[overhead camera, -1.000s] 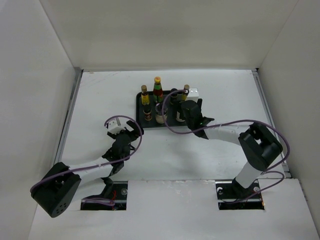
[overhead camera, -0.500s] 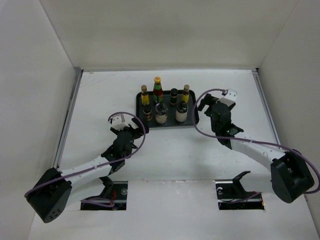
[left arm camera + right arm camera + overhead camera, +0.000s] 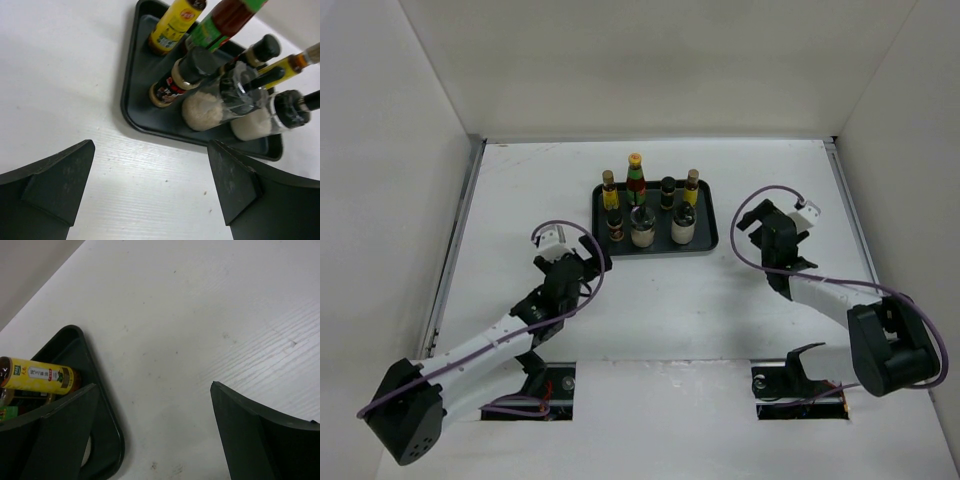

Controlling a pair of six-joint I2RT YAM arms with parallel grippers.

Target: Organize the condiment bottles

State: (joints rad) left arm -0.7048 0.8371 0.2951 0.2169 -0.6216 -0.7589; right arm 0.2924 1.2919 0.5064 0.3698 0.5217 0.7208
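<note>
Bottles (image 3: 642, 225): top view shows all seven upright on tray (image 3: 710, 228), long axes vertical, none seen off tray. Left gripper (image 3: 580, 264) near tray's near-left corner, aimed at it. Right gripper (image 3: 760, 228) near tray's right edge.

Left wrist: fingers (image 3: 55, 185) spread wide, empty; tray straight ahead.

Right wrist: fingers (image 3: 250, 430) wide, empty; tray corner off to left, yellow bottle (image 3: 40, 377) standing in it.

Judgement: left arm nearer, better lined up for any regrouping.

The table (image 3: 520, 190) is white with a faint wood grain. On the black tray (image 3: 706, 210), the sauce bottle (image 3: 636, 182) is red-brown with a green label and yellow cap. The slim bottle (image 3: 609, 188) at the tray's left end is yellow and brown-capped. The squat jars (image 3: 642, 232) show pale contents under dark lids.
</note>
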